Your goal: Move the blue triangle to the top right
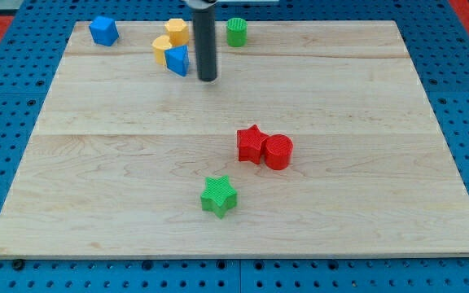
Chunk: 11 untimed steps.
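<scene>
Here, tip point(208, 79) just right of blue triangle point(178, 60); no pincer fitted, state n/a; best repositioned to triangle's left, then pushed rightward.

Single camera view: set above the near edge of the desk point(365, 98), looking obliquely down, whole top in frame.

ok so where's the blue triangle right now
The blue triangle sits near the view's top, left of centre, touching the yellow blocks on its upper left. My tip stands just to its right.
</scene>
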Each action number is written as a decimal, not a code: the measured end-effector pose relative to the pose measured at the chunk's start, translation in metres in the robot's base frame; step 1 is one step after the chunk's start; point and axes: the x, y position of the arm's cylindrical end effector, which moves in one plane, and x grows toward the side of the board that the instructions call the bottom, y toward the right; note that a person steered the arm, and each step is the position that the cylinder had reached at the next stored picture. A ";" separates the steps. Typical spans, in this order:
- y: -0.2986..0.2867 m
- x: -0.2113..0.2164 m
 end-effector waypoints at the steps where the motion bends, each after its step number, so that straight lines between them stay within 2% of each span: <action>1: -0.067 -0.004; 2: -0.082 -0.040; 5: 0.022 -0.046; 7: -0.009 -0.073; 8: 0.024 -0.069; 10: 0.098 -0.032; 11: 0.100 -0.046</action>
